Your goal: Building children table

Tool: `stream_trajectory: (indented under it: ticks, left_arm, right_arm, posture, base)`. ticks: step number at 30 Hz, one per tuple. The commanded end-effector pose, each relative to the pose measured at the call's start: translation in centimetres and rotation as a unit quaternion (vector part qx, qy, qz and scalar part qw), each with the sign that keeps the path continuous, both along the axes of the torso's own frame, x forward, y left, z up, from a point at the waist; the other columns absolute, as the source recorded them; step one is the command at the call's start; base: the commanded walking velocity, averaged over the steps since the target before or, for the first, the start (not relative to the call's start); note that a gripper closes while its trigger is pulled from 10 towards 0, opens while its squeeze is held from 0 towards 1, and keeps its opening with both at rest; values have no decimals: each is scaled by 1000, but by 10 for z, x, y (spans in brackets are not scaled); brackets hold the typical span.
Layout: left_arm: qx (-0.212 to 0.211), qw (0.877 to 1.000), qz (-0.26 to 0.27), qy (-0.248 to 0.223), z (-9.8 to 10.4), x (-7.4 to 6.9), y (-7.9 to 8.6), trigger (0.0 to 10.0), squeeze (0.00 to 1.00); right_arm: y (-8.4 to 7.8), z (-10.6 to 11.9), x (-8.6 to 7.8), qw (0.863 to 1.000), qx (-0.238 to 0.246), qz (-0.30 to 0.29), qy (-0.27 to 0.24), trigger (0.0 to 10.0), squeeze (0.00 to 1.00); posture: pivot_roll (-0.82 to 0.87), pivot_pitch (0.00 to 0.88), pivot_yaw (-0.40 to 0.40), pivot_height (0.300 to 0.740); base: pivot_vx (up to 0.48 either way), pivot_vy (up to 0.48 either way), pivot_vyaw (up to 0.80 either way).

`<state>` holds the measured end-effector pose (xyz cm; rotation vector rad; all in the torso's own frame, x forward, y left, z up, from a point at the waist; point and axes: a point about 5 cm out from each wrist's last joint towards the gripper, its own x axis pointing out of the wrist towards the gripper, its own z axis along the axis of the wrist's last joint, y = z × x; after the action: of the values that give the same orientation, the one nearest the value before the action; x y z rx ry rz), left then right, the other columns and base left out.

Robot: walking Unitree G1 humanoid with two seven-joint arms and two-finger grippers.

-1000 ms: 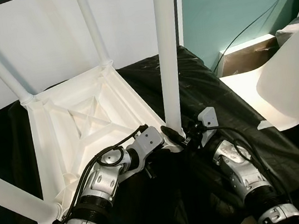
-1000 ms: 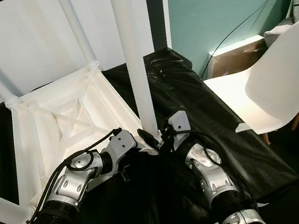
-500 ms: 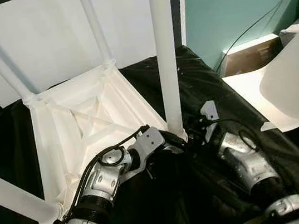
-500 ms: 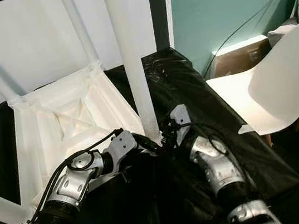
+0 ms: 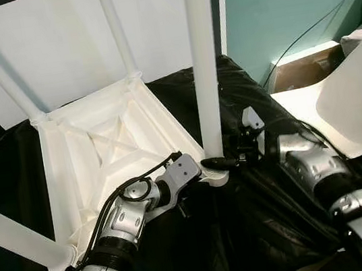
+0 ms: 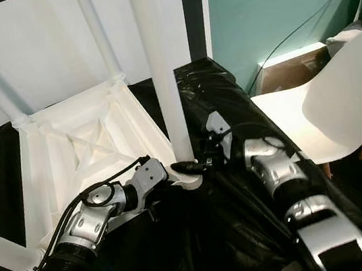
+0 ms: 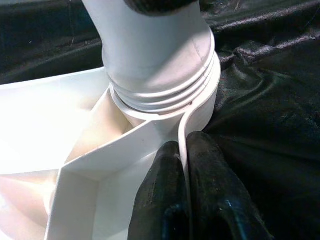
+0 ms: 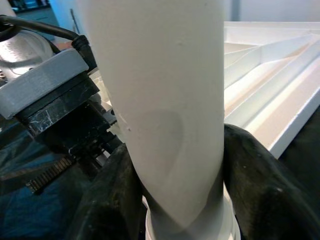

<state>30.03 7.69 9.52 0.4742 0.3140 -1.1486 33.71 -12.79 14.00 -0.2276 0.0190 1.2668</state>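
Your right gripper (image 8: 175,200) is clamped round the tall white plastic leg (image 5: 204,70) just above its threaded corner socket (image 7: 165,107); your left gripper (image 7: 186,150) pinches the rim of the upturned white ribbed tabletop (image 5: 95,155) on the black sheet (image 5: 244,99). Turn it tilted and you risk cross-threading, or the slick tube slips

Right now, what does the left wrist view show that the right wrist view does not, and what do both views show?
Left wrist view: the left end effector pinching the thin rim of the table top beside the corner socket, with the threaded leg base and black cloth.

Right wrist view: the right end effector clamped around the leg shaft, and the left wrist housing.

Both: the same white table leg and the ribbed underside.
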Motion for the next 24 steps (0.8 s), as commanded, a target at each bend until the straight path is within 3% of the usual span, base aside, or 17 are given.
stream_trajectory:
  ticks: [1,7,10,11,12,14,15,16,18,24]
  left_arm:
    - [14,995,23,98,-48,-25,7,10000,0]
    - [15,995,22,97,-47,-24,6,10000,0]
    - [14,995,21,96,-46,-23,6,10000,0]
    - [13,995,22,96,-47,-23,5,10000,0]
    - [13,995,22,96,-47,-24,5,10000,0]
    - [12,995,23,97,-47,-24,5,10000,0]
    - [12,995,23,97,-47,-24,5,10000,0]
    - [13,995,22,98,-48,-25,5,10000,0]
    - [14,995,20,99,-48,-25,5,10000,0]
    - [15,995,19,97,-46,-23,4,10000,0]
  right_arm:
    - [6,-6,-4,999,-20,42,12,0,0]
    - [5,-7,-6,999,-14,43,18,0,0]
    - [12,-11,-12,999,28,13,15,0,0]
    - [19,-11,-13,996,74,-47,-3,0,0]
    - [23,-5,-13,977,158,-142,-24,0,0]
    - [23,0,-16,934,242,-258,-45,0,0]
    - [23,0,-16,934,242,-258,-45,0,0]
    - [25,1,-18,922,254,-289,-52,0,0]
    - [27,2,-21,912,256,-313,-69,0,0]
    - [27,7,-20,901,256,-338,-87,0,0]
  posture:
    - [29,0,9,740]
    - [26,0,10,740]
    - [26,0,6,740]
    - [27,0,4,740]
    - [28,0,3,740]
    - [24,0,6,740]
    - [24,0,6,740]
    - [22,0,10,740]
    - [21,0,12,740]
    - [19,0,12,740]
  base:
    - [0,0,0]
    - [0,0,0]
    - [0,0,0]
    - [0,0,0]
    - [0,0,0]
    - [0,0,0]
    - [0,0,0]
    - [0,0,0]
    - [0,0,0]
    - [0,0,0]
